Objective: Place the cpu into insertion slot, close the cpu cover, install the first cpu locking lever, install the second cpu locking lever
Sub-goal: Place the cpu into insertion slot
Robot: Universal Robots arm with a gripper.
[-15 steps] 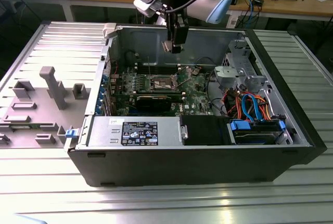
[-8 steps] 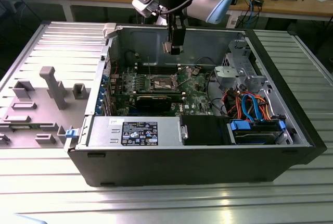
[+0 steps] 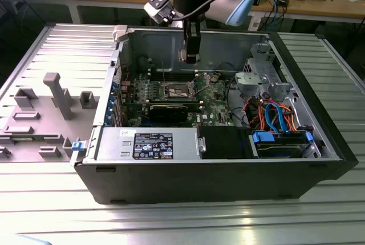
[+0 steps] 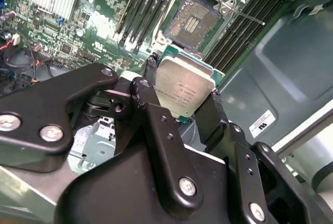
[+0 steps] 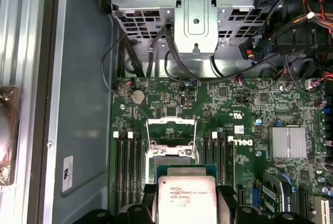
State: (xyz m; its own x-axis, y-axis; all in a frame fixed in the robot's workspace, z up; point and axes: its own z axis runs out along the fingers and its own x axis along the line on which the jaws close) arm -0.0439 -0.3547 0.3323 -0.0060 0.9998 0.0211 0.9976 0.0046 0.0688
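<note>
Cpu, print-topped, clamped between jaws above insertion slot.

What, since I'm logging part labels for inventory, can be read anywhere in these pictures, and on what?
No print can be quoted with confidence.
cpu: etched lines on its metal top, too small to read.
power supply label: too small to read.
white sticker on the case wall: blurred.
green board: upside-down white markings, too small to read reliably.

open computer case | power supply | drive cage | grey fixture
</note>
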